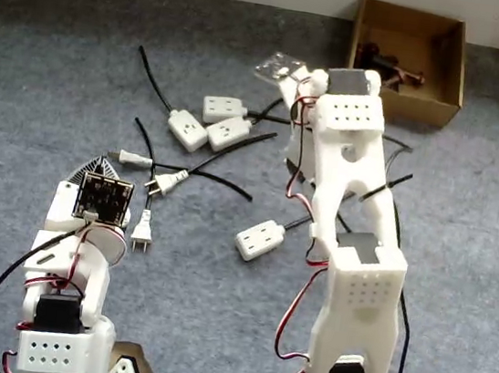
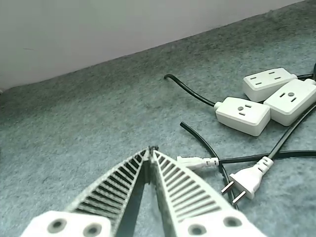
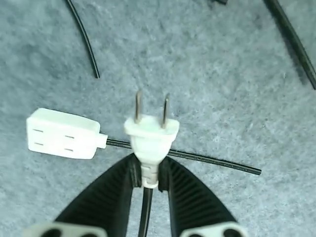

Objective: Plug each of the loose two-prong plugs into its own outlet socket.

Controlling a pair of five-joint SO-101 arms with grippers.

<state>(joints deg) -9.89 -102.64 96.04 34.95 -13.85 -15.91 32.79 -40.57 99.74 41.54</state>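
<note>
My right gripper [image 3: 149, 168] is shut on a white two-prong plug [image 3: 150, 134], prongs pointing away over the carpet. Just left of it lies a white outlet socket [image 3: 61, 134]. In the high view that gripper [image 1: 284, 68] is at the far middle. Three outlet sockets [image 1: 225, 109] [image 1: 187, 130] [image 1: 229, 132] cluster left of it, and a fourth [image 1: 259, 239] lies by the right arm. Loose plugs [image 1: 167, 181] [image 1: 143, 229] [image 1: 130, 159] lie in front of my left gripper [image 1: 98, 165], which is shut on nothing [image 2: 150, 149]. The left wrist view has a plug [image 2: 247, 180] and sockets [image 2: 243, 114].
A cardboard box [image 1: 448, 79] with a dark object inside stands at the back right. Black cables [image 1: 218, 181] trail across the grey carpet between plugs and sockets. A pale wall [image 2: 98, 34] edges the carpet at the back.
</note>
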